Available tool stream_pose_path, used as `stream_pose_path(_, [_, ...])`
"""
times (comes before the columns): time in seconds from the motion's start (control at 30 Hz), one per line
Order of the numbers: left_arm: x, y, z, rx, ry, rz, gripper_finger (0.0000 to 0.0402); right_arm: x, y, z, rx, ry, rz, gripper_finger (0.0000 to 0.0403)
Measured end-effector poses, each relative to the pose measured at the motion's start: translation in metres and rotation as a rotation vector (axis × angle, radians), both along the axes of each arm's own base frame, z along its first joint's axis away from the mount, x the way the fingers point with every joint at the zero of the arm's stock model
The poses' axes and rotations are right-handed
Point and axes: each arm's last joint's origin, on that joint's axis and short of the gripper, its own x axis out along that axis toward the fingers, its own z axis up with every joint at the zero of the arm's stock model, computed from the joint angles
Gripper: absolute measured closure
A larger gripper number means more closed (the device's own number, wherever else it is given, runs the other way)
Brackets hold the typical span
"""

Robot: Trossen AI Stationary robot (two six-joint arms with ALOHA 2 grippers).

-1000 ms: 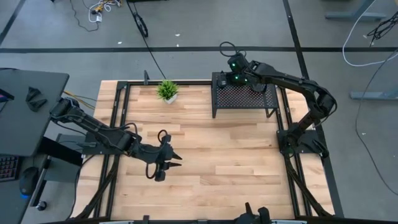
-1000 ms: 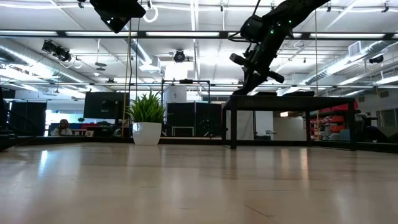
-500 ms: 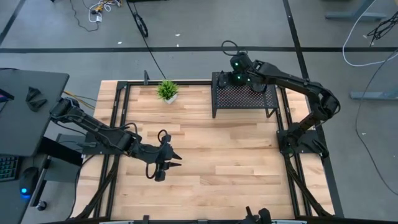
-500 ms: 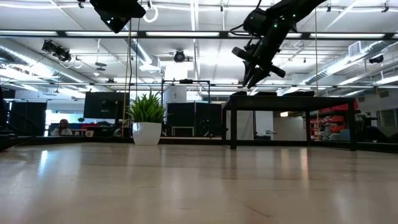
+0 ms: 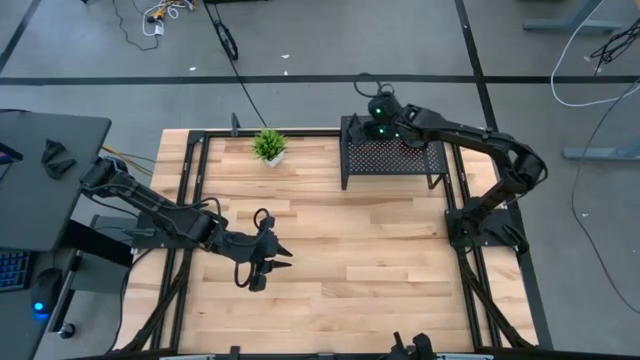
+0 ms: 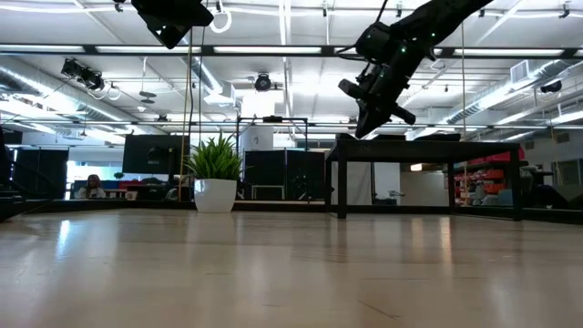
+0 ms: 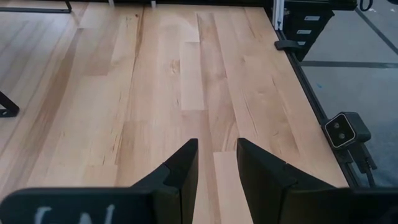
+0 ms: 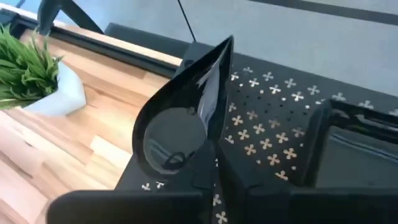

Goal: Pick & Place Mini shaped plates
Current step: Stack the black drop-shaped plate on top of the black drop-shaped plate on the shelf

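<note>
A glossy black teardrop mini plate point(image 8: 186, 118) lies flat, face up, at my right gripper point(image 8: 217, 171), which is shut on it above the far-left corner of the black perforated rack point(image 8: 273, 118). From above, that gripper point(image 5: 375, 125) shows over the rack point(image 5: 392, 155); in the low view it point(image 6: 366, 128) hangs just above the rack top point(image 6: 419, 141). More dark glossy shapes point(image 8: 357, 143) lie on the rack beside it. My left gripper point(image 5: 272, 258) hovers open over the bare table, with nothing between its fingers point(image 7: 214, 168). My right gripper pinches the teardrop plate between its two fingers at the rim of one long side point(image 8: 211, 146). The fingers point(image 8: 249, 183) slant down from the table's right side. The plate lies flat, face up, its pointed tip point(image 8: 229, 42) away from the gripper; whether it touches the rack I cannot tell.
A small green potted plant point(image 5: 269, 146) stands at the far edge, left of the rack. The wooden table top point(image 5: 350, 250) is framed by black rails point(image 5: 190, 200). A desk with a keyboard point(image 5: 40, 180) lies beyond the left edge.
My right gripper has risen a little off the rack's far-left corner, then sunk back toward it, rolling slightly.
</note>
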Motion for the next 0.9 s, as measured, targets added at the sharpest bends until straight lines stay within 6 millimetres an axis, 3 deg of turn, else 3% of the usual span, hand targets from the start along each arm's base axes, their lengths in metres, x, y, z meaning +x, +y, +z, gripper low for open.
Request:
stream_pose_path(0.23, [0.0, -0.001, 0.0, -0.02, 0.003, 0.008, 0.0287, -0.008, 0.008, 0.021, -0.06, -0.048, 0.025, 0.0378])
stream_pose_path(0.4, [-0.007, -0.012, 0.008, -0.036, 0.059, -0.006, 0.0287, -0.006, 0.042, 0.044, -0.165, -0.048, 0.128, 0.0395])
stream_pose_path(0.5, [-0.02, -0.021, 0.02, -0.013, 0.156, 0.038, 0.029, 0.008, 0.088, 0.052, -0.241, -0.061, 0.25, 0.04])
stream_pose_path(0.6, [-0.037, -0.03, 0.035, 0.005, 0.237, 0.104, 0.0301, 0.025, 0.144, 0.046, -0.305, -0.097, 0.386, 0.0397])
stream_pose_path(0.73, [-0.061, -0.042, 0.05, -0.034, 0.332, 0.147, 0.0324, 0.037, 0.228, 0.022, -0.368, -0.22, 0.574, 0.0399])
stream_pose_path(0.9, [-0.09, -0.055, 0.047, -0.108, 0.507, 0.148, 0.0354, 0.029, 0.316, -0.022, -0.399, -0.431, 0.736, 0.0401])
